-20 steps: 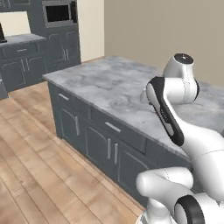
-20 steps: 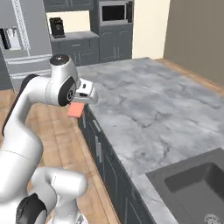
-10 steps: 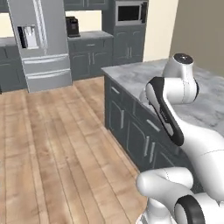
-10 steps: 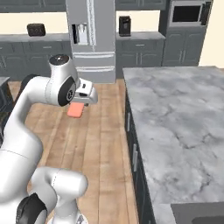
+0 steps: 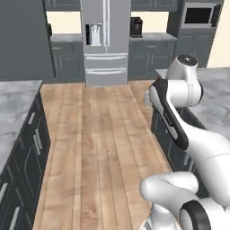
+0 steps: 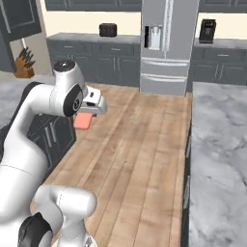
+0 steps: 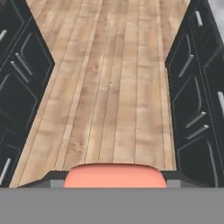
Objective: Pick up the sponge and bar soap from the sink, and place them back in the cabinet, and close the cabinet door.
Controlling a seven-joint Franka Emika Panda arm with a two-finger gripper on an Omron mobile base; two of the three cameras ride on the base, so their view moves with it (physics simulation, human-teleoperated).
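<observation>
between the tool [image 7: 114,183] tips sits the bar soap [image 7: 114,176].

My soap [image 7: 114,176] at the frame's bottom looks matt, smooth, waxy pink. Floor [image 7: 118,78] is pale wood planks with visible grain. Counter [image 6: 219,154] at right is polished grey marble. Fridge [image 5: 105,42] up top is brushed metal.

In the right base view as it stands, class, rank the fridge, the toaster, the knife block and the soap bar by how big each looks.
1. Fridge, by far the largest.
2. Knife block.
3. Toaster and soap bar, held in the claw: these look about alike, and the bar is much nearer the camera, so no ranking.
</observation>
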